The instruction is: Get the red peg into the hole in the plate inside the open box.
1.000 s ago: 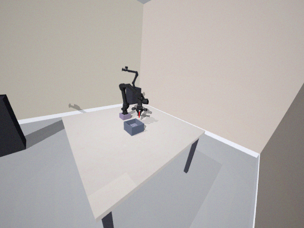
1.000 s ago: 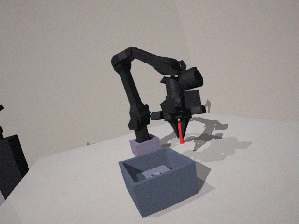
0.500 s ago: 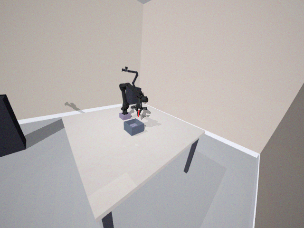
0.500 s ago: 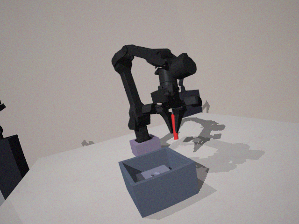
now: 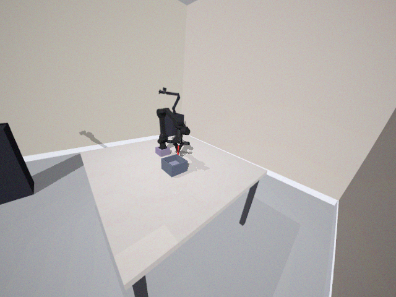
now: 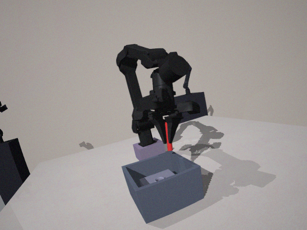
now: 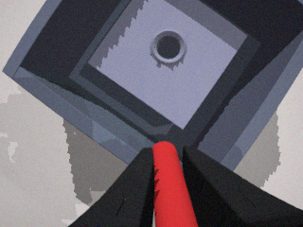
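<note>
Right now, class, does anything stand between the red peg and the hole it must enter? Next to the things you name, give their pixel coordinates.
Yes: the near-side wall of the open box (image 5: 167, 169) (image 6: 171, 190) (image 7: 95, 130), nearest the arm. The red peg (image 5: 177, 150) (image 6: 169, 146) (image 7: 170, 189) appears outside or over that rim; above the hole (image 6: 159, 178) (image 7: 169, 46), nothing visible blocks entry.

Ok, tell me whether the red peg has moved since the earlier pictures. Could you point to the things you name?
Yes: in the exterior view, the red peg (image 5: 177, 150) (image 6: 169, 147) (image 7: 169, 194) has shifted left and down, towards the box (image 5: 167, 167) (image 6: 171, 195) (image 7: 76, 115).
</note>
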Robot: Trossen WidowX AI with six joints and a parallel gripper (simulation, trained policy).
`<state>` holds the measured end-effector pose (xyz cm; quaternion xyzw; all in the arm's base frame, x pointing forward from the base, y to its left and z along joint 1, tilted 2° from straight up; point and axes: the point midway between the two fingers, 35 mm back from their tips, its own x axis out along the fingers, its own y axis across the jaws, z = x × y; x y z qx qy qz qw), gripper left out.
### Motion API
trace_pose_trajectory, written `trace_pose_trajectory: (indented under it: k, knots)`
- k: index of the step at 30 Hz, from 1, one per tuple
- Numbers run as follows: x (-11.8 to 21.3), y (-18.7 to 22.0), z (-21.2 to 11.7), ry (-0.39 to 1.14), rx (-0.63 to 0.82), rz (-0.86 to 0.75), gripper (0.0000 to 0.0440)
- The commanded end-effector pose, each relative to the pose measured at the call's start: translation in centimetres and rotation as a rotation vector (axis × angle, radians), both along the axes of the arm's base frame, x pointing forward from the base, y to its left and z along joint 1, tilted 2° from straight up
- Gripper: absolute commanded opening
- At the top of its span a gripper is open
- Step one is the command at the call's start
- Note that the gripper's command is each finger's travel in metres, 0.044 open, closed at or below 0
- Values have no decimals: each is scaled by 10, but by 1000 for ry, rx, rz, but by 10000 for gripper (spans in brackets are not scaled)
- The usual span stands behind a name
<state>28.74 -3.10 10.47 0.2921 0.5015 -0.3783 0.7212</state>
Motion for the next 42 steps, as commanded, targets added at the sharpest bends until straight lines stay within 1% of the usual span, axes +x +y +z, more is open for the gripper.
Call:
trace_pose_trajectory:
  k: [1,14,22,24,26,29,31,34,38,42]
  knots:
    - [9,-13,-1,-10,3,-18,0]
    - [27,-50,-17,-18,28,-84,2]
    - [33,-61,-38,6,52,-100,0]
    - [33,-63,-44,18,56,-99,6]
    - [33,-65,-50,30,58,-95,35]
    - [33,-67,-57,49,60,-83,107]
    - [32,-69,-61,67,59,-72,142]
    - [35,-71,-64,88,53,-59,148]
    - [46,-78,-63,82,41,-44,242]
    - [57,-85,-60,80,27,-26,324]
